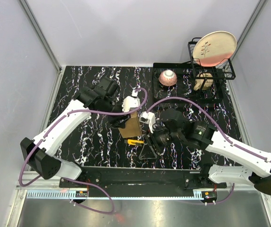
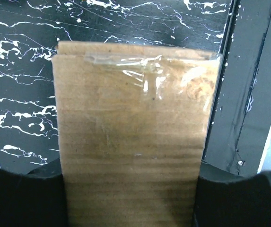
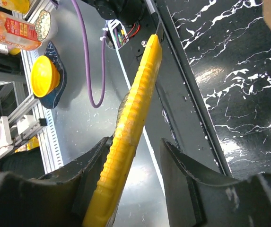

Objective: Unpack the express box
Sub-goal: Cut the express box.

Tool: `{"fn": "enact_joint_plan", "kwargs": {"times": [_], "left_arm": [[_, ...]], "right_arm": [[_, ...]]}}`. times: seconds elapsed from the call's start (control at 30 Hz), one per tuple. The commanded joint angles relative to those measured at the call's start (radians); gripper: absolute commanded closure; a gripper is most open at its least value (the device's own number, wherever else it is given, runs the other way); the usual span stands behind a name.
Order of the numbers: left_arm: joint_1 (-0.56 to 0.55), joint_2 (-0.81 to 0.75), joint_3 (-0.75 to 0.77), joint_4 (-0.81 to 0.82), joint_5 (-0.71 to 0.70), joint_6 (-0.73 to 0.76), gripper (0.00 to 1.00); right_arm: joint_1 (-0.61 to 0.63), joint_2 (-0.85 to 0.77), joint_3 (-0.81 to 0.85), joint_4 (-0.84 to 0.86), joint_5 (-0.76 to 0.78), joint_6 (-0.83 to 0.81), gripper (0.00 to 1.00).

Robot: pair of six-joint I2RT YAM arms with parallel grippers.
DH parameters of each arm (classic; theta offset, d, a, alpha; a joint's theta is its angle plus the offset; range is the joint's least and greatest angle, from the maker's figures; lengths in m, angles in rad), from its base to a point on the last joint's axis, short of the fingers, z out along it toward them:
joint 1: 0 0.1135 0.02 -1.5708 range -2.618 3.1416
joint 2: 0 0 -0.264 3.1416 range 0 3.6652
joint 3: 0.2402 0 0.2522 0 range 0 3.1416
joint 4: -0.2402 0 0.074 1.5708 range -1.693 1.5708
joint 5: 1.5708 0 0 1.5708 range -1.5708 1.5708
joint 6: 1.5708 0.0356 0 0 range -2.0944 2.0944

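Left gripper (image 2: 130,185) is pinching the small flat brown cardboard express box (image 2: 130,142), both fingers pressing its sides. It is holding the box mid-table over the black marbled tabletop (image 1: 102,147). The clear-taped seam (image 2: 149,71) is sitting at the end away from these jaws.

Right gripper (image 3: 136,142) is carrying a yellow ribbed utility knife (image 3: 135,104), which looks gripped. Its long axis is pointing left, roughly along the near table edge, and the box corner is lying off to the side. The knife likely needs swinging round to the seam.
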Motion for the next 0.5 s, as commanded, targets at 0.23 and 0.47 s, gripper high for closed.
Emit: {"fn": "enact_joint_plan", "kwargs": {"times": [0.23, 0.47], "left_arm": [[-0.079, -0.118, 0.029, -0.024, 0.071, 0.042, 0.89], [-0.125, -0.151, 0.001, -0.001, 0.014, 0.027, 0.88]], "right_arm": [[-0.157, -0.022, -0.063, 0.147, -0.143, 0.028, 1.00], [-0.228, 0.035, -0.086, 0.263, -0.297, 0.082, 1.00]]}}
